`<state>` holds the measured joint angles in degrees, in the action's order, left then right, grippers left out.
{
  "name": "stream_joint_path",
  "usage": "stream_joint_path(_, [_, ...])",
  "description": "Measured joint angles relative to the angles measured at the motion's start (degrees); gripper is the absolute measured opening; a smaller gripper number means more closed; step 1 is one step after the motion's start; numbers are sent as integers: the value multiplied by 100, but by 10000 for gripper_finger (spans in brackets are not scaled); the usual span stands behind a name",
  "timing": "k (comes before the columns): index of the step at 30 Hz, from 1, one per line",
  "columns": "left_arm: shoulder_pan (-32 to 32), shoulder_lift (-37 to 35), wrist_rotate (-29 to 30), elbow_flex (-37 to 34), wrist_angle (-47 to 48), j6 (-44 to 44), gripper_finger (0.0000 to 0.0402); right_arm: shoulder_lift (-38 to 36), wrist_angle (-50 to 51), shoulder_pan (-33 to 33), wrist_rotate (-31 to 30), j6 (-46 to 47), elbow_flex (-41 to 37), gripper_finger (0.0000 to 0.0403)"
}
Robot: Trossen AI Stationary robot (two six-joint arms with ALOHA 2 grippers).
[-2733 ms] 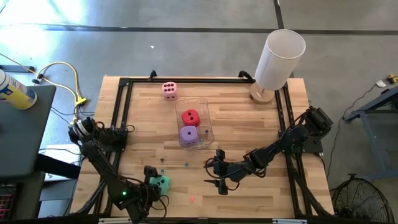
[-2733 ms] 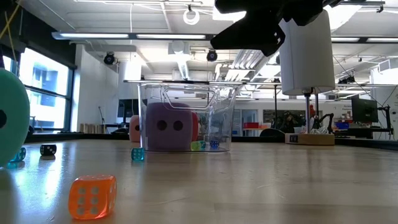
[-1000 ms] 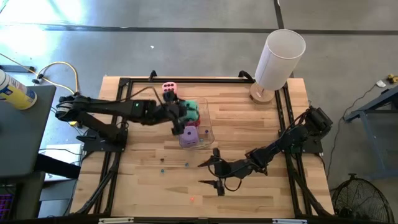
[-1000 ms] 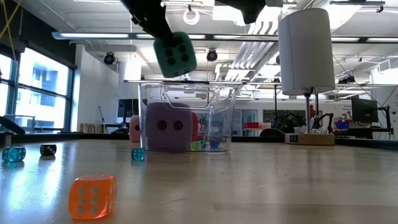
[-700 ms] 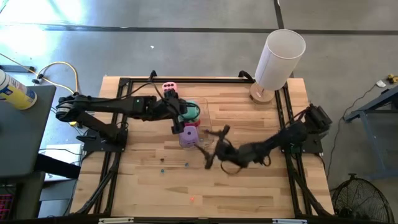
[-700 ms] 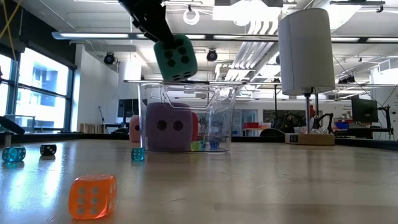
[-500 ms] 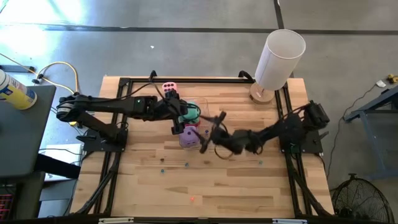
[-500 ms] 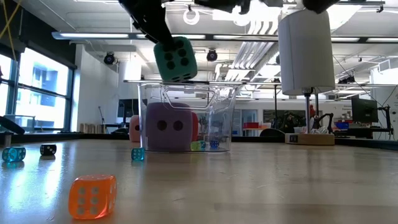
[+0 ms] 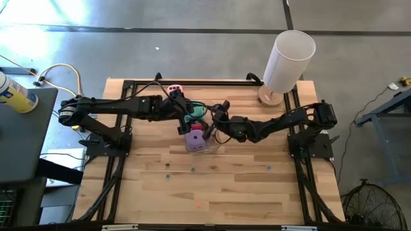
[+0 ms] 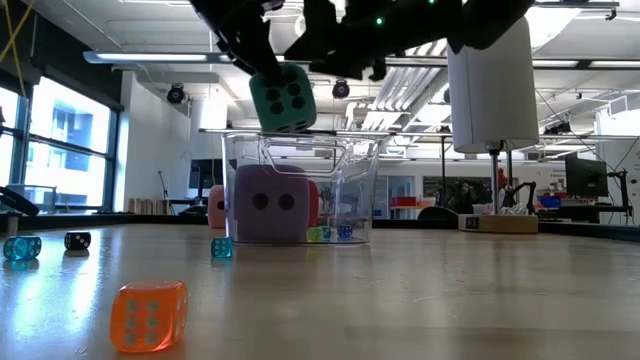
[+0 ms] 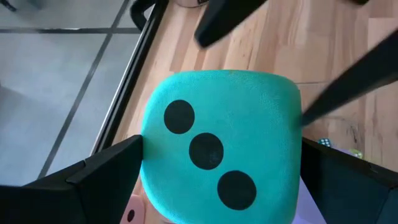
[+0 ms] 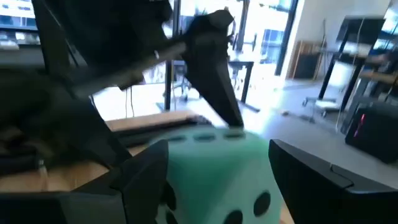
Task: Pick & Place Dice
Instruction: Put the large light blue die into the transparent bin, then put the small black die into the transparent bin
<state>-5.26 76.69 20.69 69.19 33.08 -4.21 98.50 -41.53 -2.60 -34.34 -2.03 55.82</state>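
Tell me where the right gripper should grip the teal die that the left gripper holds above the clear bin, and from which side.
Likely the two flat faces left free. The left gripper clamps the teal die on opposite sides, above the clear bin. The right gripper, open, already approaches the die from the opposite side, so coming in from the right across the free faces suits it.

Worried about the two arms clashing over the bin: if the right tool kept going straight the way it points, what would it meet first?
Most likely the teal die, which fills the gap ahead of the right tool and is gripped by the left tool above the clear bin. Depth is hard to judge.
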Motion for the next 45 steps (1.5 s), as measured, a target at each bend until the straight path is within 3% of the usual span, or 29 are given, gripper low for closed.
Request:
stream_joint_path(9, [2,0,0,0,-67,105,397,4,971,131,-7,696,-1,270])
stream_joint_path(16, [2,0,0,0,-66,105,397,4,980,30,-47,678,-1,270])
stream_joint_path(28, [311,-144,31,0,-215,106,397,4,310,-683,-1083,-272,-1,270])
stream_joint_path(34, [892,-489,40,0,278,410,397,2,362,-1426,-1225,35,1,270])
stream_joint_path(45, [2884,-645,-238,-3,1937,2544,397,2,368,-2836,-1220,-400,1,270])
